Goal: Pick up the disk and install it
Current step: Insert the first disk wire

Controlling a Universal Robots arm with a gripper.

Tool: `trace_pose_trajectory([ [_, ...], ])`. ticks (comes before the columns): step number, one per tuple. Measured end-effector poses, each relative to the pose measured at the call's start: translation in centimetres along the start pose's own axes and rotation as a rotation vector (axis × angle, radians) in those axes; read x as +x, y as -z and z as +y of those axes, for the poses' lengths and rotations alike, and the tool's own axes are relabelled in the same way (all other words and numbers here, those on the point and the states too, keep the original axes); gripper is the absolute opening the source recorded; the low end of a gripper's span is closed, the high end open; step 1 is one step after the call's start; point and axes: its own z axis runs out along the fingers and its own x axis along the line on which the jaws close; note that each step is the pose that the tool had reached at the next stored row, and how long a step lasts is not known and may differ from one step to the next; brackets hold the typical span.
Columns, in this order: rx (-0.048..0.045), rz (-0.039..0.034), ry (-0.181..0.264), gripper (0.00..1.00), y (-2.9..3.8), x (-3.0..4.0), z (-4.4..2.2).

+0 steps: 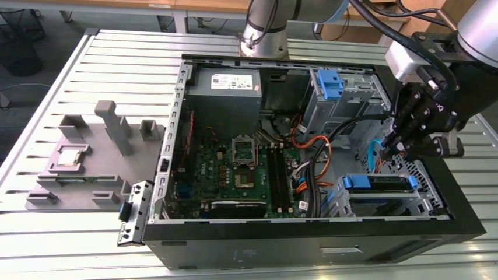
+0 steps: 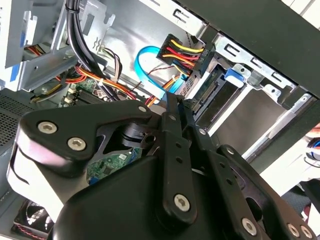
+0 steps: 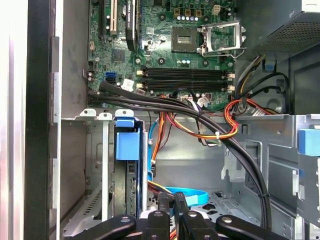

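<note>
On the slatted metal table (image 1: pixel 93 64), the disk (image 1: pixel 377 182) sits seemingly installed in a corner bay of the case (image 1: pixel 311 248), with the gripper (image 3: pixel 172 199) closed and empty.

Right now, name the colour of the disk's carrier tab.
Bright blue; the disk's carrier tab shows best in the first wrist view.

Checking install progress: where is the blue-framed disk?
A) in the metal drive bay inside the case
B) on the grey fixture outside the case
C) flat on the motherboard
A: the disk sits slotted in the metal drive bay inside the case.
</note>
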Motion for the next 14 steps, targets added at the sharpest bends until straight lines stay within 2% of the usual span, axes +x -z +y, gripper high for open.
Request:
trace_pose_trajectory([
  [3, 0.0002, 0.0129, 0.0, 0.19, -0.07, 0.0, 0.0],
  [6, 0.0002, 0.0149, 0.0, 0.19, -0.09, 0.01, 0.0],
  [7, 0.0003, 0.0176, 0.0, 0.19, -0.1, 0.0, 0.0],
  [14, -0.0005, 0.0505, -0.001, 0.19, -0.43, 0.05, 0.0],
])
